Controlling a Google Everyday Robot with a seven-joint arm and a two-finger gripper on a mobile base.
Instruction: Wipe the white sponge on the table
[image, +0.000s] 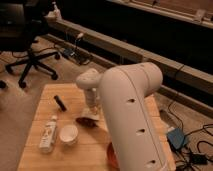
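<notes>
Gripper (91, 113) hangs low over the middle of the table (40, 157), at the end of the bent white arm (131, 107). Fingers closed; we cannot tell whether anything sits between them.

White sponge: we see it at the gripper's fingertips. A pale block shows there on the planks. The arm covers the table's right half.

Risks, as we judge them:
- A flat dark brown object (87, 121) lies just near of the gripper. A stroke toward the near edge would drag it along.
- White cup (68, 134) stands near-left of that, and a clear bottle (48, 134) lies beside it close to the left edge. A wide leftward stroke could topple the cup or roll the bottle off.
- Small black object (60, 103) lies far-left, also within a sweep.

Hard to read: the gripper's tip merges with the brown object, so we cannot tell whether it touches the table.
</notes>
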